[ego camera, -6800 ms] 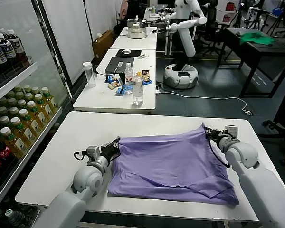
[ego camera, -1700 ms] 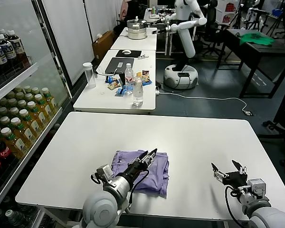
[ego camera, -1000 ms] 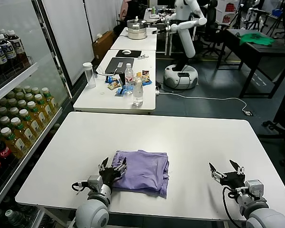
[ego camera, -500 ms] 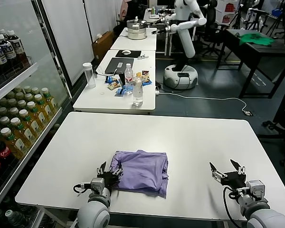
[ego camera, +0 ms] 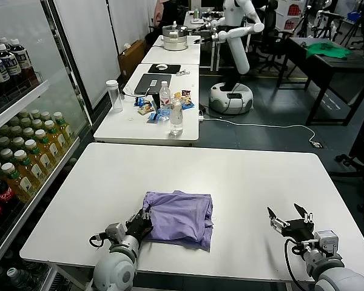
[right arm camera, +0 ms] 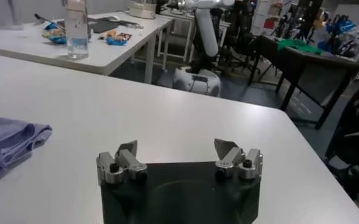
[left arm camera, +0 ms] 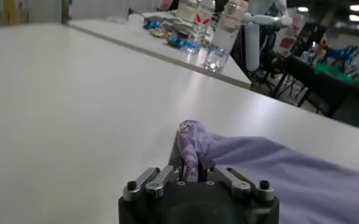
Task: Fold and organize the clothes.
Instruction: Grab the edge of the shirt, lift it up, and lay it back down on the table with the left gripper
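Fabric this thin and soft looks light and floppy, best gripped at a bunched edge. The folded lavender short-sleeved T-shirt (ego camera: 179,219) lies near the white counter's (ego camera: 230,176) front edge. The left gripper (ego camera: 139,223) has its fingers pinched on the shirt's left edge, toward the far corner. The right gripper (ego camera: 289,220) hovers well apart, fingers spread wide and holding nothing. No containers on this counter.

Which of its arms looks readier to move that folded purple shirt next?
Probably the left. The left gripper is pinching the edge of the folded lavender T-shirt, while the right gripper hovers open, well apart from it.
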You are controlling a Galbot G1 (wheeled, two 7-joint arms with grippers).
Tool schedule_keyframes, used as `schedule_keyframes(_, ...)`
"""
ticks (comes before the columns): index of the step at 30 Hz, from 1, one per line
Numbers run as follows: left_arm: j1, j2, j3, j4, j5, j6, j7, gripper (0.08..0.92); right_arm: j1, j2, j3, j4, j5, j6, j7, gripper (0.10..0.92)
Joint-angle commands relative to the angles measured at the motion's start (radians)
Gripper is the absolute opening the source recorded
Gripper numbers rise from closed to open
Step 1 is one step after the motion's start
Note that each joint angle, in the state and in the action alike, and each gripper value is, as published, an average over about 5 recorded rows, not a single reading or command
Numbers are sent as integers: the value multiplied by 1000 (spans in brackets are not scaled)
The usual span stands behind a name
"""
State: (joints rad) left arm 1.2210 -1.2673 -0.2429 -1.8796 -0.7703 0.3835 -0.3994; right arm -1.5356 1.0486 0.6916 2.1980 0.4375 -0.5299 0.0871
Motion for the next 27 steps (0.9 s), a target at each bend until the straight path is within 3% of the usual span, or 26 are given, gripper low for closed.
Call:
schedule_keyframes(1, -2, -15, -171, -33, -484, -32, 7, 186, 1, 4, 0, -1, 0, 1, 2, 823)
schedule_keyframes(5, -1, -16, -260, -53, -633, -34, 9, 108, 1, 11, -2, -2, -1, 2, 3, 823)
schedule_keyframes(10, -3, 24, -371, -85, -762, -23, 9, 101, 7, 12, -5, -9, -1, 5, 3, 823)
schedule_keyframes(21, -62, 357, -662, -135, -951, 97, 1, 101, 40, 18, -24, -28, 0, 16, 1, 823)
schedule_keyframes(24, -73, 400, -664, -178, -948, 104, -3, 101, 47, 24, -30, -27, 0, 17, 0, 823)
schedule_keyframes(27, -78, 397, -598, -231, -874, 99, -5, 101, 51, 29, -34, -25, -1, 19, -1, 823)
